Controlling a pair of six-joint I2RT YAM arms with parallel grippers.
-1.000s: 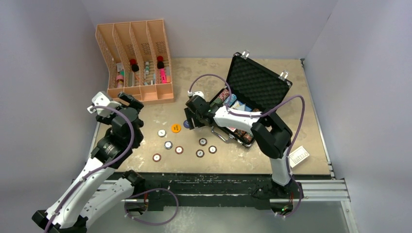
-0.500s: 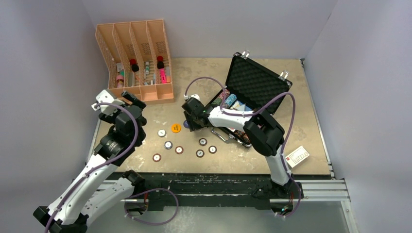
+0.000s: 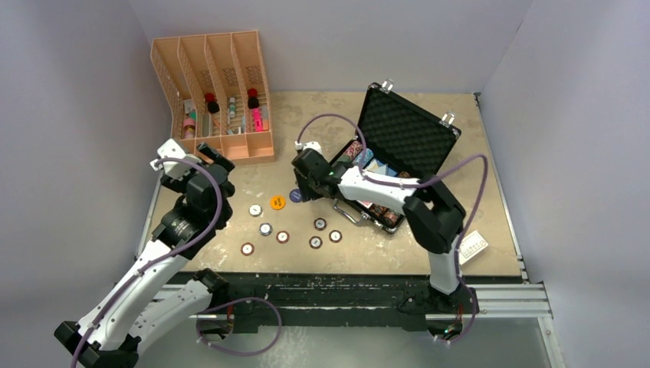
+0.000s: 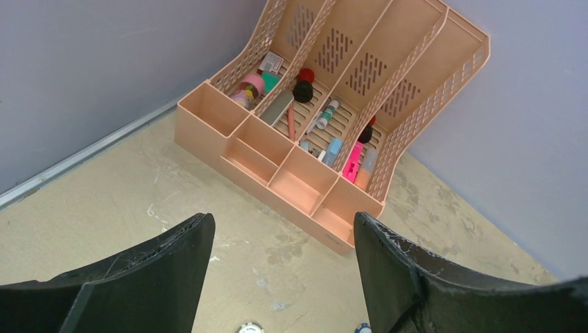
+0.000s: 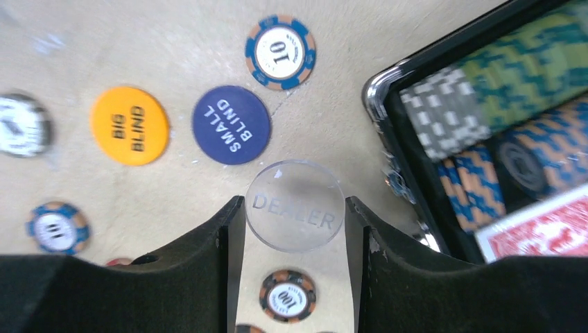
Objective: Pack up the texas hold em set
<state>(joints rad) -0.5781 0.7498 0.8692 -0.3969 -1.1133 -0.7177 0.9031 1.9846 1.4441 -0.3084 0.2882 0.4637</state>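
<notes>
Top external view: the bench [image 3: 490, 138] carries the open black briefcase [image 3: 402, 134] at the far right, with chip rows and the red card deck [image 5: 541, 232] inside. At the far left stands the orange rack [image 3: 218, 69]; the left gripper [image 4: 281, 220] hangs near it, spread and empty. The right gripper [image 5: 294, 205] sits low just left of the case, pinching the clear dealer button [image 5: 295, 225] by its rim. A centred, firm pinch matters; the disc looks slippery. Lift level, then carry right. Loose chips [image 3: 265, 228] lie nearer.

table [image 3: 398, 257]: tan, scuffed | far left: orange rack [image 3: 222, 115] | far right: open black briefcase [image 3: 406, 134] | centre: 8 loose chips [image 3: 283, 237], orange button [image 3: 277, 202], blue button [image 3: 295, 195] | near right: small white box [image 3: 473, 245]
</notes>
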